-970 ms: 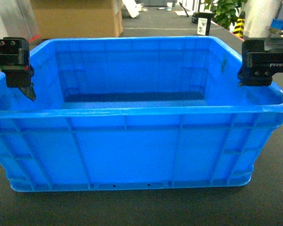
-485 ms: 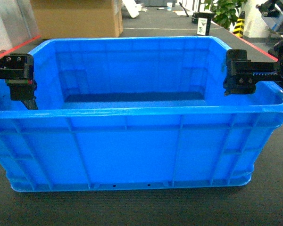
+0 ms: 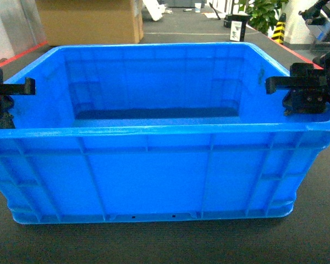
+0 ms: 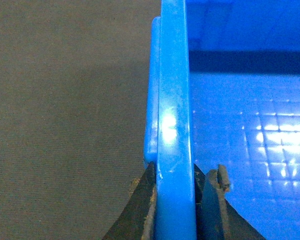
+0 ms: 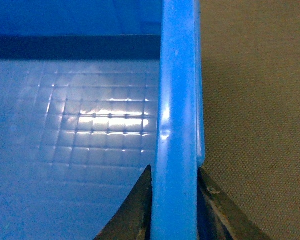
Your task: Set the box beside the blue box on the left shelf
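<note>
A large bright blue plastic crate (image 3: 154, 170) sits upright and open-topped on a dark counter (image 3: 154, 242), its long ribbed side wall facing forward and its thick rolled rim level. The smooth floor inside shows a faint grid pattern under glare. The left end rim runs straight up between the left jaws, one jaw pressed to its outer face and one to its inner face. The right end rim passes likewise between the right jaws, clamped on both faces.

Two matte black pincers (image 3: 302, 93) (image 3: 3, 102) with tapered, scuffed fingers (image 4: 140, 210).
</note>
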You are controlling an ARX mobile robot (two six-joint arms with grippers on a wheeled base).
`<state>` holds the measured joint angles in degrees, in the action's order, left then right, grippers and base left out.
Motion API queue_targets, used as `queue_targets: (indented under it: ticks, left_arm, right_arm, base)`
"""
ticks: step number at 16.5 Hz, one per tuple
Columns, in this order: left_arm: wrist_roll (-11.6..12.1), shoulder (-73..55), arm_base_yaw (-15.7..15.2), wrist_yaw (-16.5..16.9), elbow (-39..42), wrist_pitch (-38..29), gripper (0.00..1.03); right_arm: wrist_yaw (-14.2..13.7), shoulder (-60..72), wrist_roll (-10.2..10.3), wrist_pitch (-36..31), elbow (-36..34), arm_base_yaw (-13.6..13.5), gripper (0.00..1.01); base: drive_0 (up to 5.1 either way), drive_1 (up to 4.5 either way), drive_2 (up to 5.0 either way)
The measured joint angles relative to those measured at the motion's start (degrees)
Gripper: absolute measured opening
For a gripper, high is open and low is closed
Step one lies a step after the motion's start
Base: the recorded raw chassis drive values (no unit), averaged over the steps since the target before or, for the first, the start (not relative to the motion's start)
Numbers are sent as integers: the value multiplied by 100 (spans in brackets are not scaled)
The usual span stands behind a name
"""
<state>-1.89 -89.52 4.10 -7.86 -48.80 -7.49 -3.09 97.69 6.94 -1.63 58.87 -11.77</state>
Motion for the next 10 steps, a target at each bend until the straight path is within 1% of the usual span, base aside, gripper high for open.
queue_targets:
  ticks: [1, 2, 3, 6, 8, 10]
  left_arm:
    - [-153, 92, 15, 57, 98, -155, 11]
    - [-212, 188, 55, 70, 245, -350, 11]
    - [-275, 295, 98, 103, 479, -601, 10]
    - [-363, 765, 306, 59, 964, -1056, 10]
    - [-391, 1353, 461, -63, 1222, -1204, 10]
    - [-385, 2068, 745, -282, 1561, -1539, 10]
  right_arm:
    - [-7, -68, -20, -42, -83, -31, 16]
    - [-57, -160, 57, -63, -149, -66, 10]
    - [-46, -286, 74, -127, -267, -68, 9]
    - [-238, -796, 74, -321, -680, -109, 9]
    - [-468, -1390, 63, -503, -990, -221, 9]
    - [-748, -2203, 52, -638, -1375, -302, 9]
  base:
    - [0, 0, 0]
    - [0, 0, 0]
    - [0, 0, 0]
    - [0, 0, 0]
    - [0, 0, 0]
    - [0, 0, 0]
